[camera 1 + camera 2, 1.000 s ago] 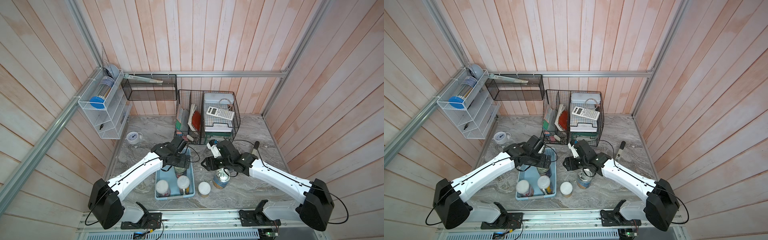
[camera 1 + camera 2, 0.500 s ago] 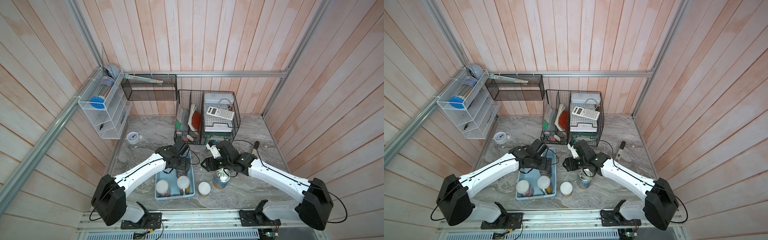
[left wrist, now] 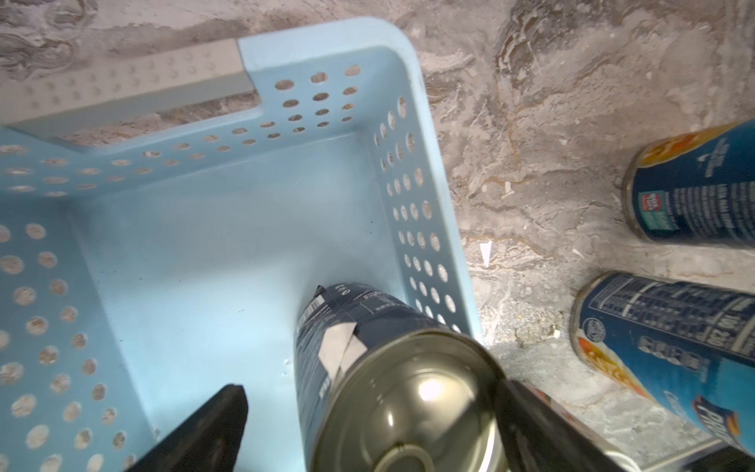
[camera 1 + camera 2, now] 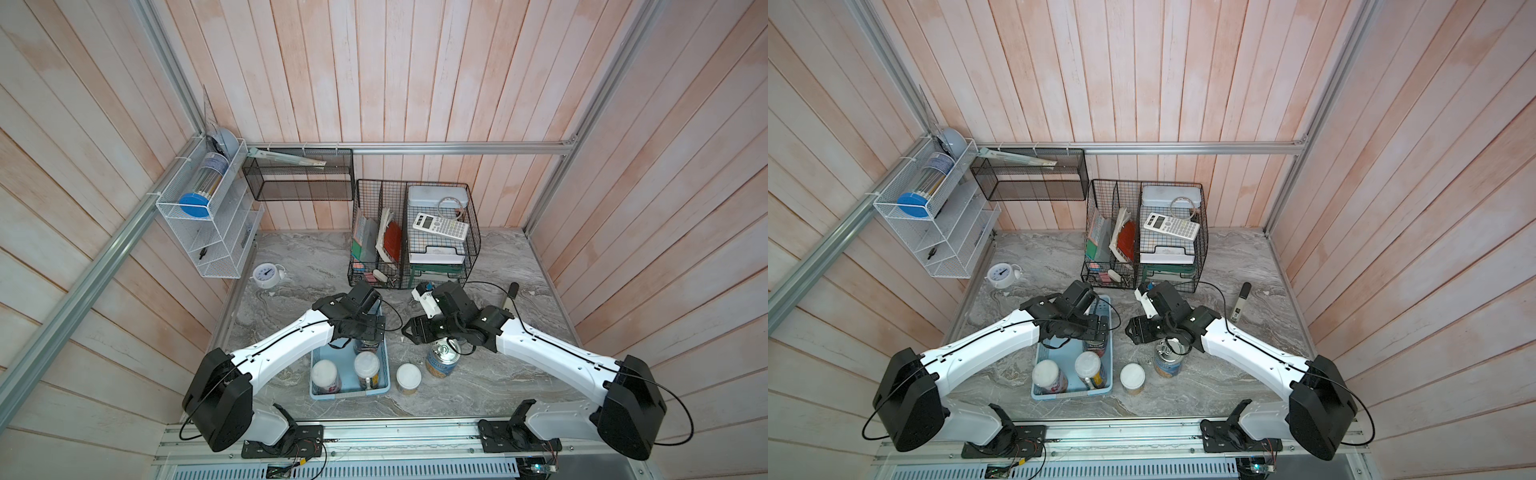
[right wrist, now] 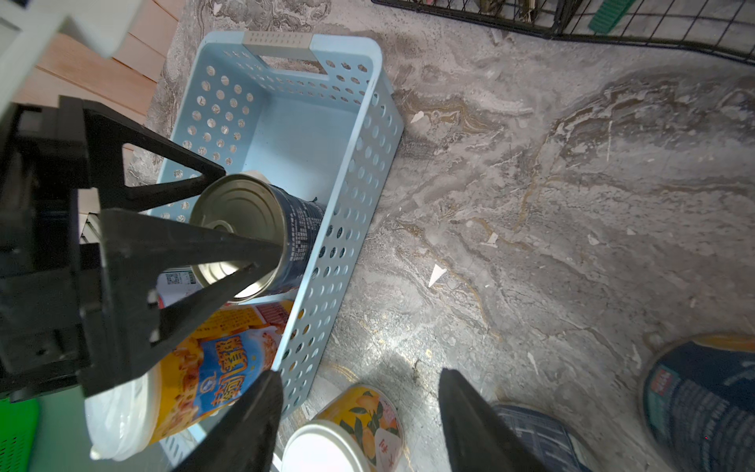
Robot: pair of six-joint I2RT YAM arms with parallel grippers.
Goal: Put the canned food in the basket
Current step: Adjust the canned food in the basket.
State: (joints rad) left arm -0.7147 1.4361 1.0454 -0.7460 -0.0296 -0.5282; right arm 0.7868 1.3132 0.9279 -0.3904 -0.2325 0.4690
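Cans (image 3: 694,184), two, and a jar (image 4: 408,376) are being left beside the basket (image 3: 408,171); two jars (image 4: 325,372) and a third can (image 3: 359,327) are being held inside. Left gripper (image 3: 369,388) and right gripper (image 5: 359,374) are being held open.

Light: bright, even, from overhead; both top views crisp
Shadows: soft under the arms (image 4: 291,336) on the marble tabletop (image 4: 299,266)
Glare: white spot on the can (image 3: 425,392) lid, left wrist view; sheen on marble, right wrist view
Blur: near gripper fingers soft, left wrist view
Distortion: wall planks (image 4: 374,83) fan outward in both top views; wrist views stretch at borders
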